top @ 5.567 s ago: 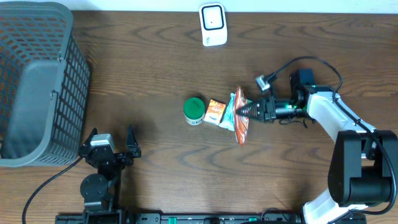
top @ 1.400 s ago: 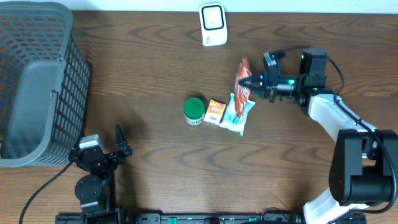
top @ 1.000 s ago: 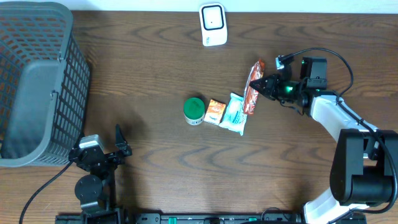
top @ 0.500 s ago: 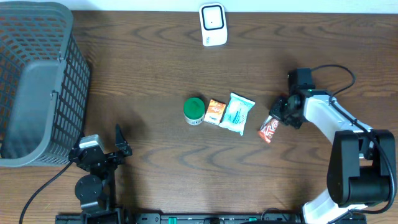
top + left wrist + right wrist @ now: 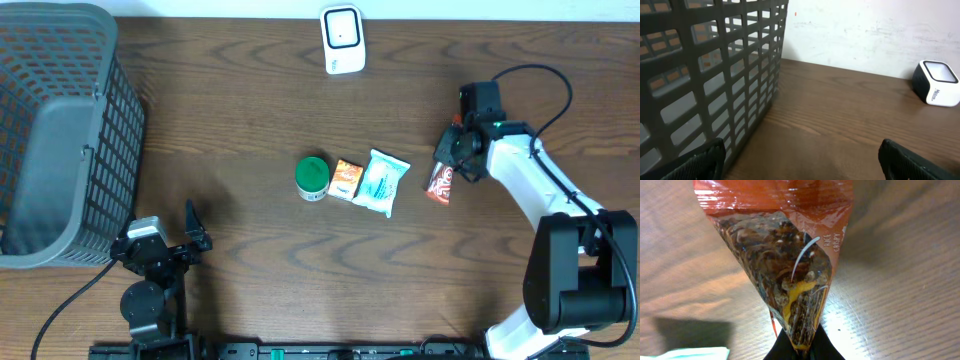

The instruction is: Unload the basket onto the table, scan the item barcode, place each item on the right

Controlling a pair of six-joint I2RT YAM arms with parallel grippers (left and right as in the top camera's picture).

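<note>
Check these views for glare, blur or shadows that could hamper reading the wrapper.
Overhead: evenly lit and sharp, though the snack wrapper is small. Right wrist: wrapper fills the frame, glare on its upper foil, dark shadow lower left. Left wrist: basket looms close; no glare.

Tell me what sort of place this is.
Probably a mock shop checkout set up on a table: a scanner at the far edge, a basket on the left, and small grocery packets in the middle.

Your overhead view bright, even, sharp, your right wrist close-up soft, glare on the snack packet (image 5: pixel 775 255), dark shadow on the table (image 5: pixel 900 290)
</note>
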